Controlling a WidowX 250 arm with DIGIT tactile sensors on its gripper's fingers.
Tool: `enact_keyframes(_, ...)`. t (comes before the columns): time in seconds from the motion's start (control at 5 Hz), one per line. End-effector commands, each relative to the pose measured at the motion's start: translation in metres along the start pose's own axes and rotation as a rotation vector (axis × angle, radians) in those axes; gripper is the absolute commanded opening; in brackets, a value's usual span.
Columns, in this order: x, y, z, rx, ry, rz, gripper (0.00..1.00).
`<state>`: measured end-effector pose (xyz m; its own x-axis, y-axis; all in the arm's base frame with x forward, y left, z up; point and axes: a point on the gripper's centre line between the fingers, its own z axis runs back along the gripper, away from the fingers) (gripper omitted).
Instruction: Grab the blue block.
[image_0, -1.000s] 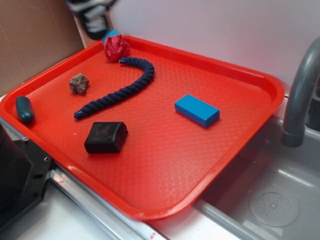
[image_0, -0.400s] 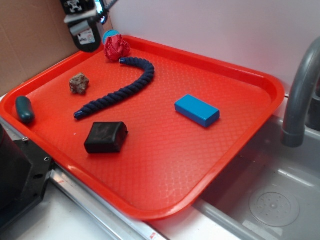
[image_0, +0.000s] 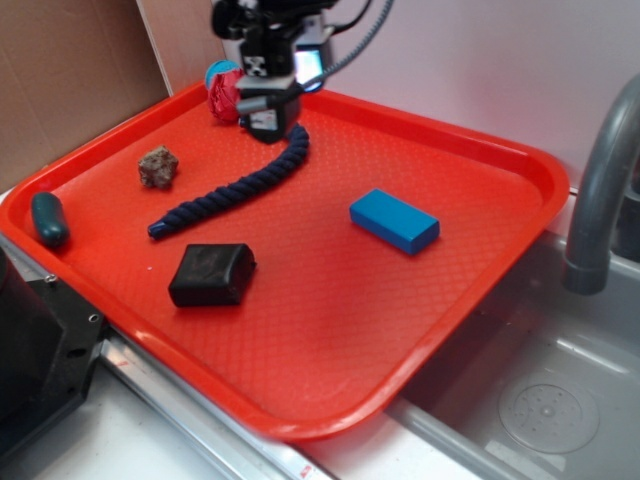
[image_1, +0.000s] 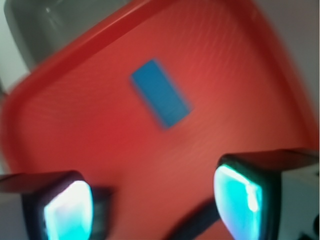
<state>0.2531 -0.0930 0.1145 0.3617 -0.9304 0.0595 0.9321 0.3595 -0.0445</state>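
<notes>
The blue block (image_0: 394, 221) lies flat on the right half of the red tray (image_0: 505, 160), alone on bare tray surface. In the blurred wrist view the blue block (image_1: 161, 93) shows ahead of the fingers, set diagonally. My gripper (image_0: 268, 118) hangs over the tray's far left part, above the upper end of the navy rope (image_0: 235, 183), well to the left of the block. In the wrist view the gripper (image_1: 152, 205) is open, its two glowing cyan pads wide apart with only tray and a bit of rope between them.
On the tray also lie a black block (image_0: 211, 274), a brownish rock (image_0: 158, 166), a red crumpled ball with a blue ball behind it (image_0: 226, 92), and a dark teal piece (image_0: 48, 219) on the left rim. A sink and grey faucet (image_0: 600, 190) stand to the right.
The gripper has swung from the tray's far left corner rightward and inward, and now hangs over the rope's upper end. The objects on the tray have not moved.
</notes>
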Motion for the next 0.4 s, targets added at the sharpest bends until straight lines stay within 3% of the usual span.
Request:
enact_keyframes(0.0,0.017,-0.017,-0.024,0.131,-0.044,-0.489,1.00)
enact_keyframes(0.2,0.020,-0.011,-0.047,0.059,-0.079,-0.501,1.00)
